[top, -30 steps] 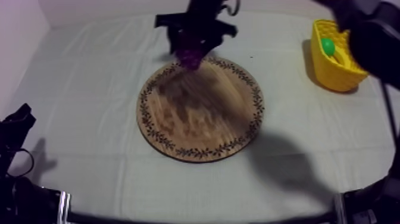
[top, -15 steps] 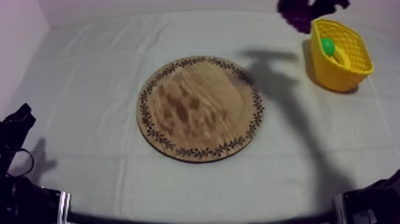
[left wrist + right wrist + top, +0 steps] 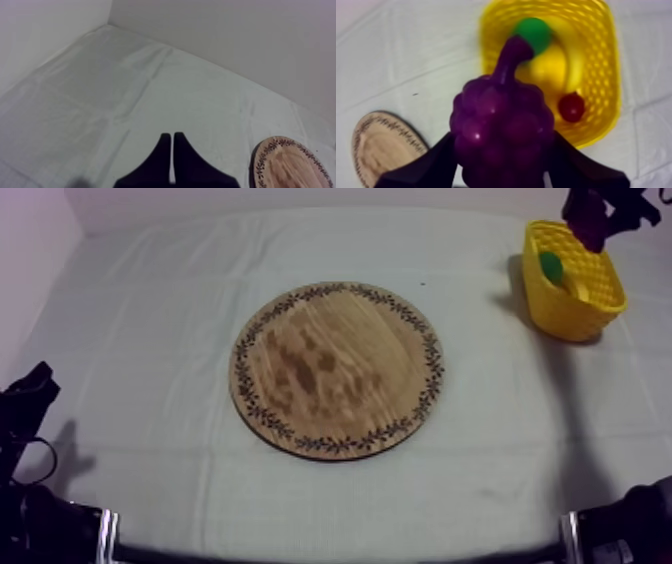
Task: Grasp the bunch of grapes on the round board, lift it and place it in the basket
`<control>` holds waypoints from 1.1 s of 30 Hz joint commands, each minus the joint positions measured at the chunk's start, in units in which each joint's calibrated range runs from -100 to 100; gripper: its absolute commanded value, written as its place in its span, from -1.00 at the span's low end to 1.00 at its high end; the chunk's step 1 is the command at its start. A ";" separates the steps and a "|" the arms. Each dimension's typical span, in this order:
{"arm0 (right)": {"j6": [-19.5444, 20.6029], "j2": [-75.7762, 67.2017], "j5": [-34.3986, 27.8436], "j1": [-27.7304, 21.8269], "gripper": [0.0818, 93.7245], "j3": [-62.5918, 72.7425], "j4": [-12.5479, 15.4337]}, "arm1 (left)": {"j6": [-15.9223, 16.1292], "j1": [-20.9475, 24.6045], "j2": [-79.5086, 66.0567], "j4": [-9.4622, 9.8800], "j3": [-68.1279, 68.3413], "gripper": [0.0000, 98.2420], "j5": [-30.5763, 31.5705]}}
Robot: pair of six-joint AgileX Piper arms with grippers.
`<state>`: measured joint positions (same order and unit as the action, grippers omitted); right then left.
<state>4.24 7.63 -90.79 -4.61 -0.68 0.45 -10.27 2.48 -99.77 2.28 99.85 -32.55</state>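
Note:
The purple bunch of grapes [image 3: 501, 132] hangs between my right gripper's [image 3: 501, 165] black fingers, held above the near rim of the yellow basket [image 3: 596, 65]. From above, the right gripper [image 3: 600, 213] with the grapes [image 3: 588, 218] sits over the basket [image 3: 580, 308] at the far right. The round wooden board [image 3: 337, 368] lies bare in the middle of the table. My left gripper [image 3: 172, 140] rests low at the left, its fingers together as a narrow wedge over the cloth.
Inside the basket lie a yellow banana, a round green fruit and a small red fruit [image 3: 571, 106]. The board's edge [image 3: 292, 165] shows beside my left gripper. A wall rises behind the table's far edge.
My right gripper has carried the grapes from the board's far rim off to the right, ending above the basket. The board is bare. The left arm has not moved.

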 commanded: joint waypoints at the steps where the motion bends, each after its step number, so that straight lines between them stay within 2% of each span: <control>1: -0.01 1.05 0.98 -0.84 -0.14 -0.63 -0.35 | -0.02 0.01 0.03 -0.01 0.04 -1.00 -0.03; 13: 0.67 9.17 3.83 -2.24 0.63 -0.02 -3.43 | -0.02 0.01 0.03 -0.01 0.04 -1.00 -0.03; 17: 0.20 8.93 3.84 -2.40 0.70 0.36 -3.66 | -0.02 0.01 0.03 -0.01 0.04 -1.00 -0.03; 21: -1.09 4.46 4.54 -2.28 0.62 -1.36 -2.98 | -0.02 0.01 0.03 -0.01 0.04 -1.00 -0.03; 24: -1.96 -0.88 5.15 -1.52 0.46 -3.74 -2.57 | -0.02 0.01 0.03 -0.01 0.04 -1.00 -0.03; 33: -4.94 -22.69 11.56 1.67 -0.44 -17.40 -0.06 | 0.00 0.01 0.03 -0.01 0.04 -1.00 -0.03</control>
<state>-0.45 -7.90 -79.64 -3.47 -14.78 0.00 -10.27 2.48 -99.77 2.28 99.85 -32.55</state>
